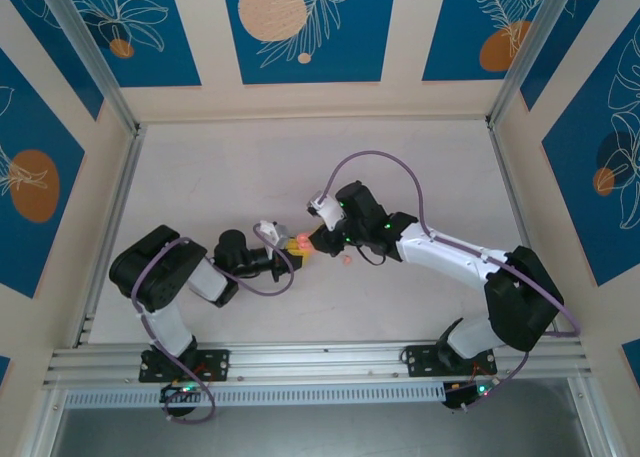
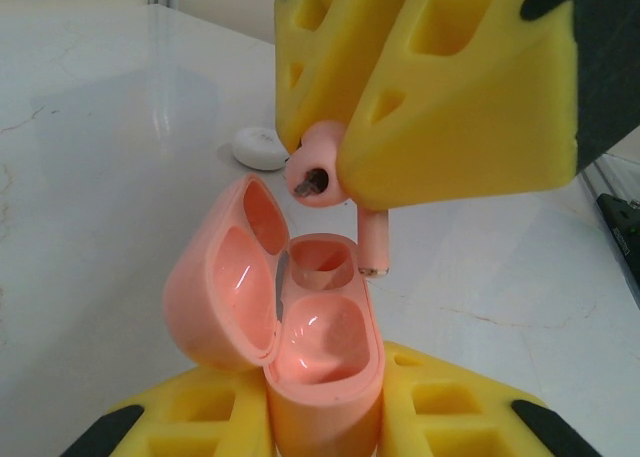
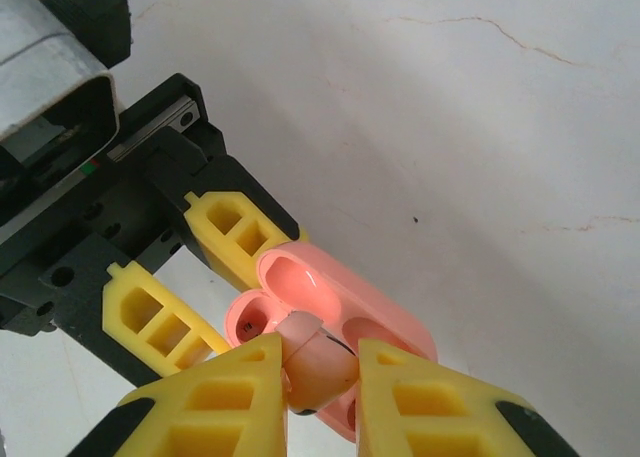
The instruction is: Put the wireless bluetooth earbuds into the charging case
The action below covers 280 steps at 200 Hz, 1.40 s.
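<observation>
Counter (image 1: 250, 167): pale, faintly veined surface beneath both grippers and every item.
Left gripper (image 2: 325, 422): yellow fingers pressed in on the lower body of the charging case from either side; it holds the case upright near the middle of the counter.
Charging case (image 2: 320, 352): glossy salmon-pink box, clamped between the left gripper's fingers. The lid is hinged open and swung to the left in the left wrist view. The two wells seen in that view look empty.
White disc (image 2: 260, 147): flat round piece lying on the counter beyond the case, apart from both grippers.
Held earbud (image 2: 320, 172): salmon-pink, head pinched between the right gripper's fingers, stem pointing down. The stem tip sits just at the far rim of the open case, not seated in a well.
Right gripper (image 3: 320, 387): yellow fingers closed on the held earbud's head, directly above the open case, meeting the left gripper at the centre.
Loose earbud (image 1: 347, 259): small pink nub on the counter just beside the right arm's wrist, too small to tell its pose.
</observation>
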Tool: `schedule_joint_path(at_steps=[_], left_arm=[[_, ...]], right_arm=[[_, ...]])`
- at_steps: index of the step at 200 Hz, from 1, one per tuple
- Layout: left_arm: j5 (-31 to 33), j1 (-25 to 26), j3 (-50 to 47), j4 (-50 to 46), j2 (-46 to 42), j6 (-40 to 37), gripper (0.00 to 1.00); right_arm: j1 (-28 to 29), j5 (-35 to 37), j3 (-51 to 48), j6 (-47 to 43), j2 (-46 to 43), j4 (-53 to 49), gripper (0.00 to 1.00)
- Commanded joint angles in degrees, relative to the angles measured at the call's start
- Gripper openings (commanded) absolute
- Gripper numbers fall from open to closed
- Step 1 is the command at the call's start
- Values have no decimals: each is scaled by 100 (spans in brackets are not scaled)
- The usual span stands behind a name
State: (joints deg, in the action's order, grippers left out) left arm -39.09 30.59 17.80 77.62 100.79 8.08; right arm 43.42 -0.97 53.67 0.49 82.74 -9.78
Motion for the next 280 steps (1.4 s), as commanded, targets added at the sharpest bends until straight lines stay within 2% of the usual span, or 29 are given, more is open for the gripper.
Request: schedule_joint_path(at_steps=[1,91,139,191,280], left_arm=[[-229,-62,109,299,-156,27,24],[-187,-62,85,297,-347,78,24],[172,-54,-51,298,-494,-140,23],[909,51,-309,297,-722,-950,22],[2527,540,-409,295,-757,-2796,23]], right_arm=[[70,133,196,-211,40,-96,21],[226,181,258,-200,107,79,21],[270,402,245,166,77,11,21],[277,566,190,1331,-177,178,20],[472,1351,232,3176,-345,77,20]])
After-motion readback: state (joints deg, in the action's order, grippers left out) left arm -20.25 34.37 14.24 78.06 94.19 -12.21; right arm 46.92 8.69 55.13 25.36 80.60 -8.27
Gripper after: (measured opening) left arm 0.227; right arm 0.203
